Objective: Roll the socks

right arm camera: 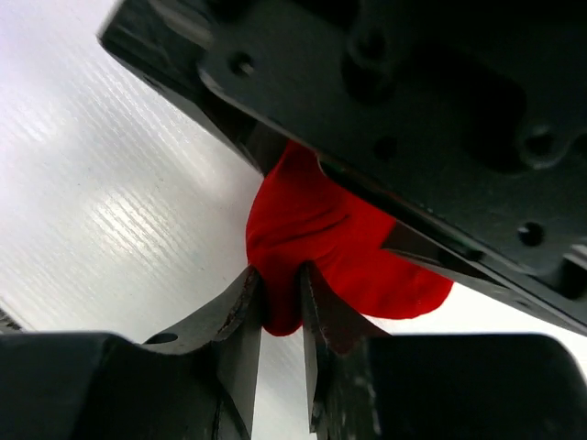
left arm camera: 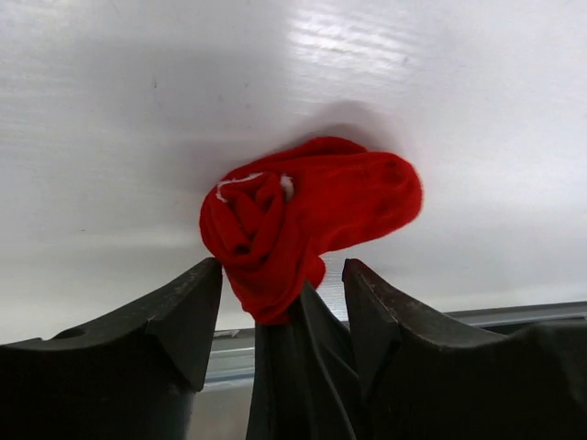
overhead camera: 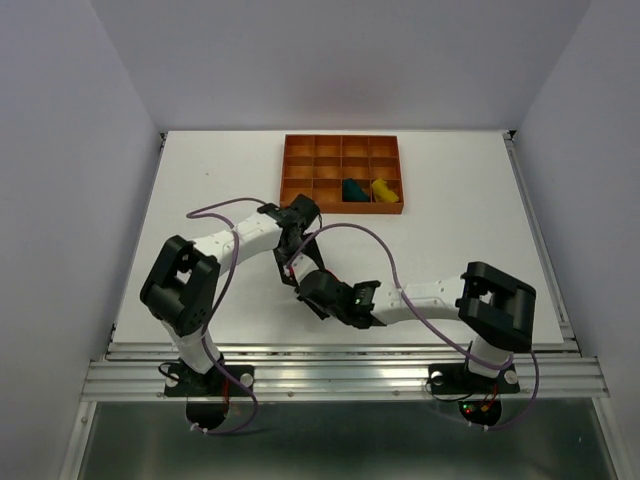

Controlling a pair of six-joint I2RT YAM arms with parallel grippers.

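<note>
right gripper [right arm camera: 280, 298] tight on red sock [right arm camera: 316, 229], left gripper [left arm camera: 282, 270] wide around it

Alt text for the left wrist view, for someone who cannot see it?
A red sock, partly rolled into a bundle, lies on a white table between the open fingers of the left end effector. The right end effector pinches the sock's near edge.

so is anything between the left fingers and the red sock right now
yes, the right fingers: they're pinched on the near end of the red sock and sit in the gap between the open left fingers. the rest of the sock lies uncovered on the table.
</note>
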